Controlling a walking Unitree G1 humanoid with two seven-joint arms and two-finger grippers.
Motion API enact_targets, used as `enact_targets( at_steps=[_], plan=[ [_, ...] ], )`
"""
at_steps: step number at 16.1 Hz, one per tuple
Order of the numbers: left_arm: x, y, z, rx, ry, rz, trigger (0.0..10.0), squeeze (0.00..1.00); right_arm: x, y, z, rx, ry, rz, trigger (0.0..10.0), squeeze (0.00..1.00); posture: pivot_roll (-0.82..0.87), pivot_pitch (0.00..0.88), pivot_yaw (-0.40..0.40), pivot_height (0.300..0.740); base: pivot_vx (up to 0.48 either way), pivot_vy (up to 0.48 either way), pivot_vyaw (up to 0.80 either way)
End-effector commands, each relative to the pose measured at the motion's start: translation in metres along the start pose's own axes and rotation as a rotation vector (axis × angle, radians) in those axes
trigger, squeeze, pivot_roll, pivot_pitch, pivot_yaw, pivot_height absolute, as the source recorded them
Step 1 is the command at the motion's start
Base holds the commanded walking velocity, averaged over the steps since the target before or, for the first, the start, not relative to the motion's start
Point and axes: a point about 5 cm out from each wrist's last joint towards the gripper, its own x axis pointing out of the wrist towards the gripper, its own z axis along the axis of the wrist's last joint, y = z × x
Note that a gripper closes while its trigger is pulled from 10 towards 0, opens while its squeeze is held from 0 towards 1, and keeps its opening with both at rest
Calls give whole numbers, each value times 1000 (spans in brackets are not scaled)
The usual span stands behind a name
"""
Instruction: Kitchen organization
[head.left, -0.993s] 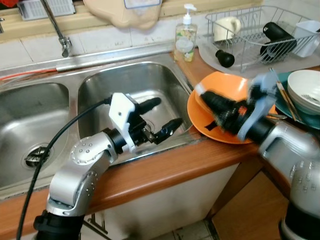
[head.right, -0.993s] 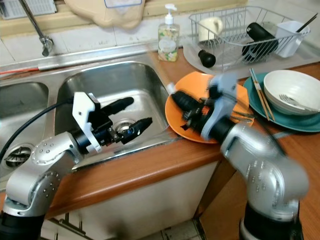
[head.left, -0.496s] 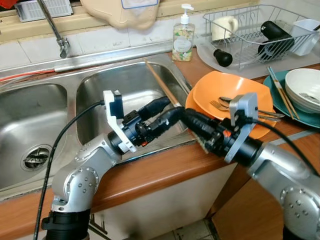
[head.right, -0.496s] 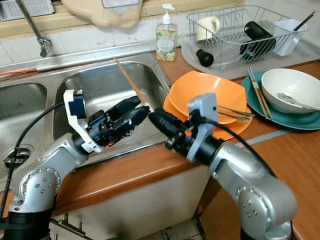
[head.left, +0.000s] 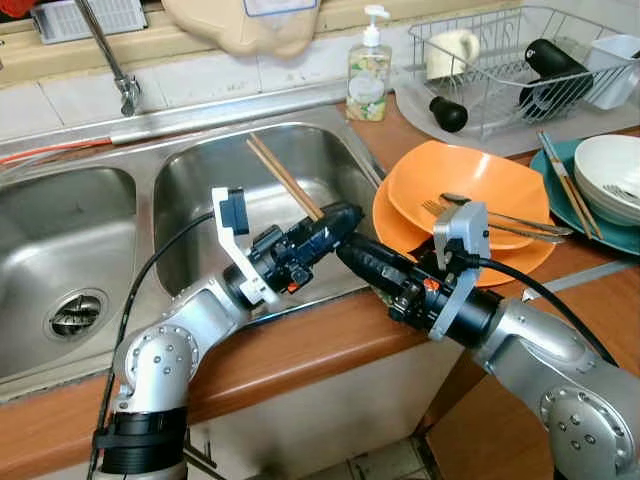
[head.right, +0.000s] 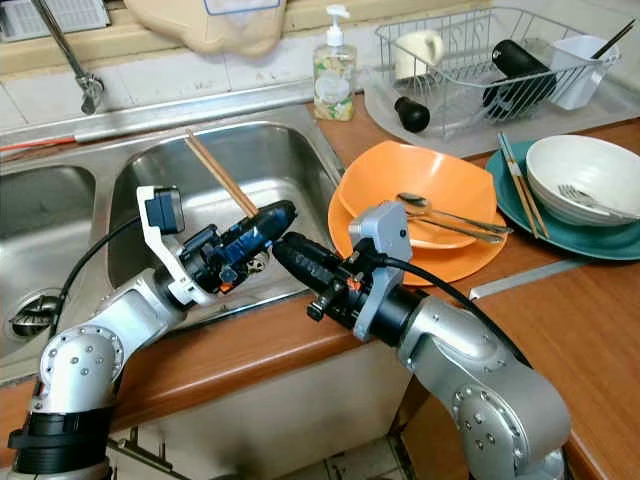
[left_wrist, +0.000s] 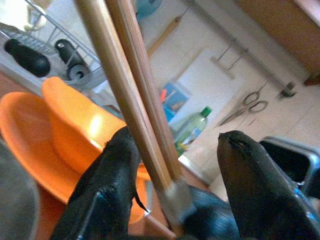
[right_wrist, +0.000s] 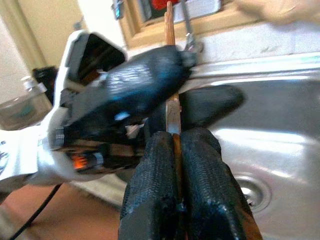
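Note:
A pair of wooden chopsticks (head.left: 285, 178) slants up and back over the right sink basin (head.left: 200, 190). My right gripper (head.left: 352, 252) is shut on their lower end at the sink's front edge; in the right wrist view its fingers (right_wrist: 160, 170) pinch the sticks (right_wrist: 170, 30). My left gripper (head.left: 335, 218) meets it from the left. In the left wrist view the chopsticks (left_wrist: 130, 100) pass between its two fingers, one finger (left_wrist: 107, 185) against them and the other (left_wrist: 255, 185) apart, so it is open.
An orange bowl (head.left: 470, 190) holding a fork and spoon (head.left: 490, 215) sits on an orange plate (head.left: 400, 235) right of the sink. Further right are a white bowl (head.left: 610, 175) on a teal plate and more chopsticks (head.left: 560, 180). Behind stand a dish rack (head.left: 510, 60) and soap bottle (head.left: 368, 70).
My right gripper carried the chopsticks left from above the orange plate to the sink's front edge. The left gripper rose to meet it and now straddles the sticks.

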Motion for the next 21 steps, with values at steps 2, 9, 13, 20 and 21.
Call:
enact_targets(
  at_steps=[2, 9, 13, 20, 21],
  plan=[
    [-1, -2, 8, -2, -17, -6, 0, 0, 3, -3, 4, -18, -32, -30, 0, 0, -166, 0, 108, 740, 0, 0, 0],
    [1, -1, 6, 7, 15, -7, 0, 0, 4, -8, 5, -36, -37, -71, 0, 0, -170, 0, 113, 740, 0, 0, 0],
    [2, 2, 6, 21, 18, 23, 0, 0, 6, -10, 4, -64, -20, -89, 10000, 0, -172, 0, 111, 740, 0, 0, 0],
    [1, 8, 6, 41, 24, 85, 0, 0, 9, -16, 2, -91, -8, -149, 10000, 1000, -175, 0, 104, 740, 0, 0, 0],
    [1, 11, 8, 51, 19, 110, 0, 0, 7, -23, 3, -145, -34, -263, 10000, 1000, -175, 0, 101, 740, 0, 0, 0]
  ],
)
